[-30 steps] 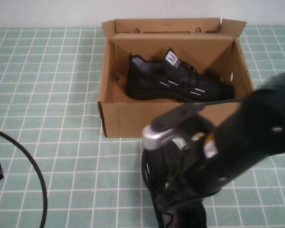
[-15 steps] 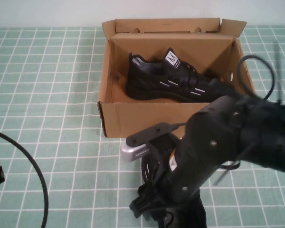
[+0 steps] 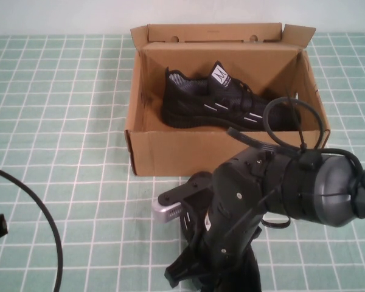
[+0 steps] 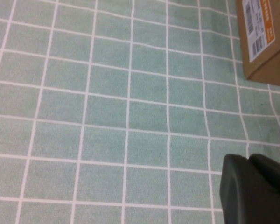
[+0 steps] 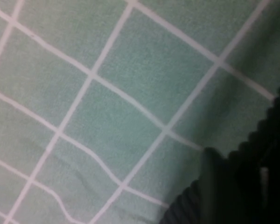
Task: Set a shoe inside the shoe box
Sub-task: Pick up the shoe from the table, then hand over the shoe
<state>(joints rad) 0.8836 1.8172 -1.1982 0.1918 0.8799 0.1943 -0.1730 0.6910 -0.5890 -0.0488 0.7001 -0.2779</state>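
The brown cardboard shoe box point(image 3: 170, 152) stands open at the back middle of the table, flap lid up. One black sneaker point(image 3: 225, 100) with white dashes lies inside it. A second black shoe point(image 3: 190, 231) lies on the mat just in front of the box, mostly hidden under my right arm. My right gripper point(image 3: 191, 277) is down at that shoe near the front edge; the right wrist view shows the shoe's ribbed sole edge point(image 5: 186, 210) right against it. My left gripper point(image 4: 249, 158) hangs shut and empty over bare mat, with a labelled corner of the box point(image 4: 266, 42) nearby.
A green mat with a white grid point(image 3: 67, 121) covers the table. A black cable point(image 3: 39, 210) curves across the front left. The bulky right arm point(image 3: 280, 188) blocks the view of the space in front of the box.
My right arm has swung down and leftward over the shoe in front of the box, its wrist turning. The shoe in the box and the left gripper have stayed still.
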